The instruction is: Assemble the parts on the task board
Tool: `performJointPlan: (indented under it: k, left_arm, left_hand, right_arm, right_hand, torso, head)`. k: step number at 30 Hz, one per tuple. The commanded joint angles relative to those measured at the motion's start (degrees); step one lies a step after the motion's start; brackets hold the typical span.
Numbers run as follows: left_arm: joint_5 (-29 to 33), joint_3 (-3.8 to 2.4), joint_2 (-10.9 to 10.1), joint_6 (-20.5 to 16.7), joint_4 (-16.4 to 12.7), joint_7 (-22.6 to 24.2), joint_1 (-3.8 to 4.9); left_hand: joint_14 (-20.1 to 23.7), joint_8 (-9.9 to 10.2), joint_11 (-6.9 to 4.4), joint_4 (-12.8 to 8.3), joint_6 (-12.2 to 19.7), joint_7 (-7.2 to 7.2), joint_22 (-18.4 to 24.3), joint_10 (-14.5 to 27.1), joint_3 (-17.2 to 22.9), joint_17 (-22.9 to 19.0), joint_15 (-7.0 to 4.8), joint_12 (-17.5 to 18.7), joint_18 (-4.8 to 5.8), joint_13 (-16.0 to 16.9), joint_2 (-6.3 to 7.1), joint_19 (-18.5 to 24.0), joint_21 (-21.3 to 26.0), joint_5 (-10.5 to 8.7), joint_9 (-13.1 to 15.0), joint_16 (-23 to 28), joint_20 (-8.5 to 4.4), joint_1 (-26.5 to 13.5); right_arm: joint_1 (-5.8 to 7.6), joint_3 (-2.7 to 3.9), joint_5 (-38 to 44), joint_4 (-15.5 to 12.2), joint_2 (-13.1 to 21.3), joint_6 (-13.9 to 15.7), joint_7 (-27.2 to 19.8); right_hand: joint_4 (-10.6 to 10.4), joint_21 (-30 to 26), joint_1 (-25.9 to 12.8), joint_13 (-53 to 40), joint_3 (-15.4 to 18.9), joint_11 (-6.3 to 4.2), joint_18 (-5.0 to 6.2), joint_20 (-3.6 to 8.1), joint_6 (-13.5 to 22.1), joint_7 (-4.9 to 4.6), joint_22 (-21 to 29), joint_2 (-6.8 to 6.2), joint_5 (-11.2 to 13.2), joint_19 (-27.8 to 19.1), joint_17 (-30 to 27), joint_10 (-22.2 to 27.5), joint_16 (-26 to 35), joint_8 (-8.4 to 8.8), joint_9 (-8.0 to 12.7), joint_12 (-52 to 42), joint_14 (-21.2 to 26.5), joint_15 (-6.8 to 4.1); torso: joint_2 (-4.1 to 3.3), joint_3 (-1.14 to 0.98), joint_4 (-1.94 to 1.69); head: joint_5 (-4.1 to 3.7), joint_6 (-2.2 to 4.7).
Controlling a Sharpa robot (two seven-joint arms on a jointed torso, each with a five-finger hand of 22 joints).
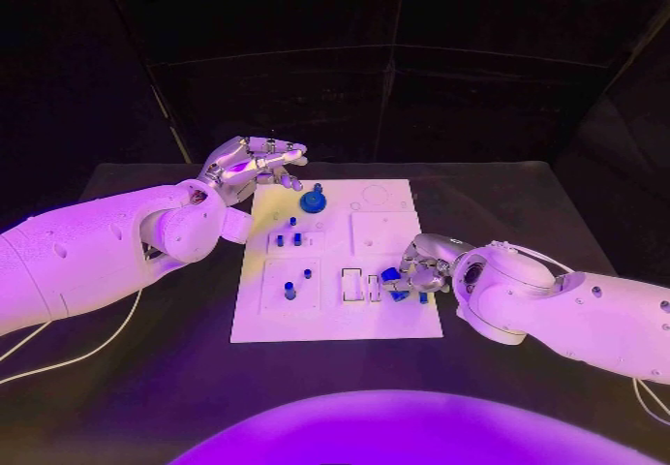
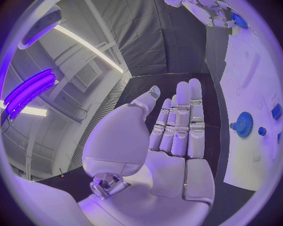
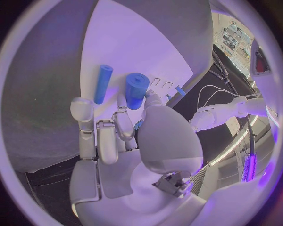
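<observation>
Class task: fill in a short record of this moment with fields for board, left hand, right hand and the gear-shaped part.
board: white task board lying flat on the black table
left hand: left hand at the board's far left corner, fingers straight, holding nothing
right hand: right hand low over the board's right edge, holding a blue cylinder
gear: blue gear on the board's far part

left hand (image 2: 171, 141): palm sideways, fingers straight and together, nothing in it
task board (image 2: 250, 89): white, beside the hand
gear (image 2: 243, 124): blue, on the board
small parts: blue peg (image 2: 262, 131) just beside the gear
right hand (image 2: 207, 12): at right edge of board
</observation>
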State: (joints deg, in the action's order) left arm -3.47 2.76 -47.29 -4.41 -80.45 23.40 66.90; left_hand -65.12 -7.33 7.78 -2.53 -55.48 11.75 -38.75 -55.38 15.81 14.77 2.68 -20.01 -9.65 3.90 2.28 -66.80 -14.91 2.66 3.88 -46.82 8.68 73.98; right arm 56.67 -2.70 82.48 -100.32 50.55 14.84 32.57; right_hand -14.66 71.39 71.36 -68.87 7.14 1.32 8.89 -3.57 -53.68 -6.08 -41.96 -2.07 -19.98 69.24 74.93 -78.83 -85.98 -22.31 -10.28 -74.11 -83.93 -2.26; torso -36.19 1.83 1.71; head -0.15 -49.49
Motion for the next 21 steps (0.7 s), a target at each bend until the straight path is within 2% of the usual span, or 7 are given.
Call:
performJointPlan:
  k: [1, 4, 9, 15, 21]
  left_arm:
    - [0.1, -0.02, 0.0, 0.9, -0.1, 0.0, 0.08]
    - [0.1, -0.01, 0.0, 0.9, -0.1, 0.0, 0.07]
    - [0.1, 0.01, 0.0, 1.0, -0.1, 0.0, 0.06]
    - [0.1, 0.02, 0.1, 1.0, 0.0, 0.0, 0.06]
    - [0.1, 0.03, 0.1, 1.0, 0.0, 0.0, 0.06]
  left_hand:
    - [-0.2, -0.3, 0.03, 0.1, 0.4, 0.14, 0.0, 0.6, -0.2, 0.1, 0.29, -0.2, -0.67, 0.1, -0.26, -0.4, 0.3, 0.16, 0.0, 0.3, -0.12, -0.2]
    - [-0.2, -0.3, 0.03, 0.1, 0.4, 0.14, 0.0, 0.6, -0.2, 0.1, 0.29, -0.2, -0.67, 0.1, -0.26, -0.4, 0.3, 0.16, 0.0, 0.3, -0.12, -0.2]
    - [-0.2, -0.3, 0.03, 0.1, 0.4, 0.14, 0.0, 0.6, -0.2, 0.1, 0.29, -0.2, -0.67, 0.1, -0.26, -0.4, 0.3, 0.16, 0.0, 0.3, -0.12, -0.2]
    - [-0.2, -0.3, 0.04, 0.1, 0.4, 0.15, 0.1, 0.6, -0.2, 0.1, 0.30, -0.2, -0.67, 0.1, -0.30, -0.5, 0.4, 0.16, 0.0, 0.3, -0.11, -0.3]
    - [-0.2, -0.3, 0.04, 0.1, 0.4, 0.15, 0.1, 0.6, -0.2, 0.1, 0.30, -0.2, -0.67, 0.1, -0.30, -0.5, 0.4, 0.16, 0.0, 0.3, -0.11, -0.3]
  right_arm:
    - [-0.66, -0.53, -0.2, 0.1, -0.1, -0.7, 0.9]
    - [-0.71, -0.52, -1.2, -0.7, 0.2, 2.2, 0.9]
    - [-0.72, -0.50, -2.5, -2.3, 1.2, 6.2, 0.4]
    - [-0.69, -0.47, -5.7, -4.7, 2.3, 13.0, -1.6]
    - [-0.68, -0.45, -8.3, -5.5, 2.1, 16.2, -3.2]
  right_hand:
    - [0.7, 0.3, 1.7, -0.5, -0.3, -0.12, -0.90, 0.06, 0.1, 0.24, -0.3, 1.35, -2.0, 0.5, 4.6, -0.5, -0.4, -0.76, -0.3, -0.5, -4.1, -0.50]
    - [1.0, 0.5, 2.4, -1.4, -0.6, -0.31, -0.98, 0.17, -0.5, 0.45, -0.9, 2.33, -3.3, 0.8, 5.1, -1.1, -0.5, -1.29, -0.6, -1.1, -4.2, -0.64]
    - [1.2, 0.7, 2.7, -1.8, -0.4, -0.52, -1.02, 0.31, -0.9, 0.68, -1.1, 2.68, -4.8, 1.0, 5.4, -1.4, -0.6, -1.61, -0.8, -1.3, -4.3, -0.81]
    - [0.8, 0.7, 2.2, -2.0, 0.1, -0.48, -1.06, 0.37, -0.7, 0.60, -1.3, 2.71, -5.3, 1.1, 5.6, -1.4, -0.7, -1.44, -0.9, -1.3, -4.3, -0.82]
    - [0.5, 0.8, 1.8, -2.1, 0.3, -0.51, -1.07, 0.38, -0.9, 0.66, -1.3, 2.87, -5.3, 1.2, 5.6, -1.5, -0.7, -1.49, -1.0, -1.3, -4.3, -0.83]
  torso:
    - [0.06, 0.02, 0.14]
    - [0.06, -0.04, 0.16]
    - [0.06, 0.07, 0.06]
    - [0.08, 0.12, 0.06]
    - [0.04, 0.07, 0.05]
  head:
    - [0.00, -0.03]
    - [-0.06, 0.00]
    - [-0.22, 0.10]
    - [-0.28, 0.11]
    - [-0.18, 0.24]
